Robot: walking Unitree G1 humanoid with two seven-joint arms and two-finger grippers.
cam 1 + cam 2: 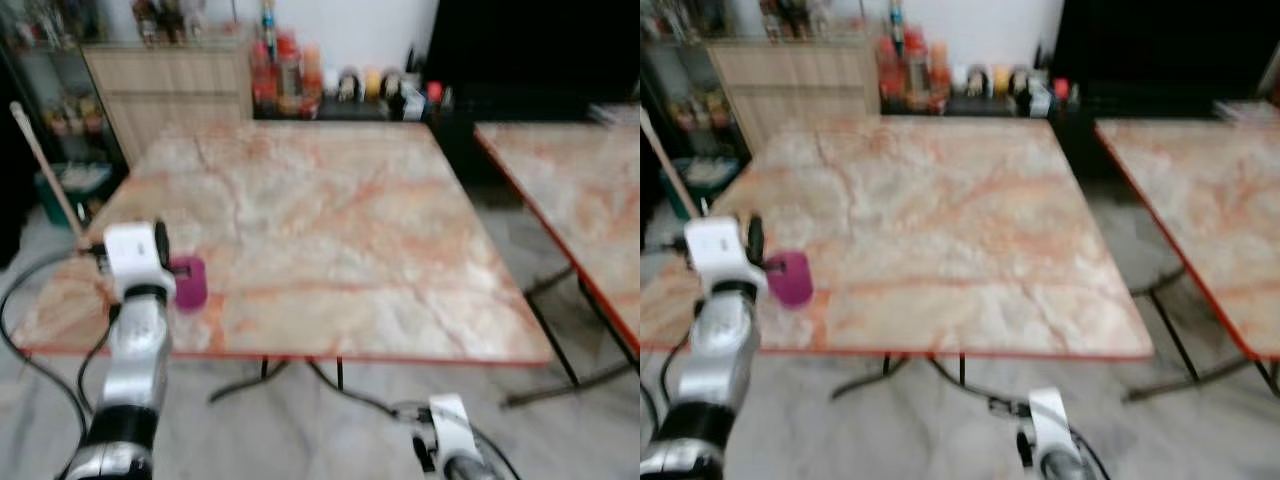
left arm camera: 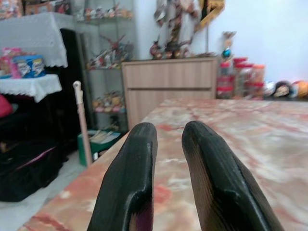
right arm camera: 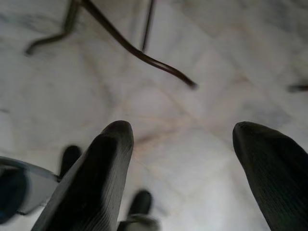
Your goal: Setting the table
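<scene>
A magenta cup stands on the marble-patterned table near its front left edge. My left arm reaches up over that edge, and its white wrist box sits right beside the cup. In the left wrist view my left gripper has its fingers slightly apart with nothing held, and a sliver of magenta shows low by the left finger. Down by the floor in front of the table hangs my right gripper, open with nothing in it.
A second marble table stands to the right across a narrow gap. Behind the table are a wooden cabinet and several jars and bottles. A wooden stick leans at the left. Table legs cross the floor.
</scene>
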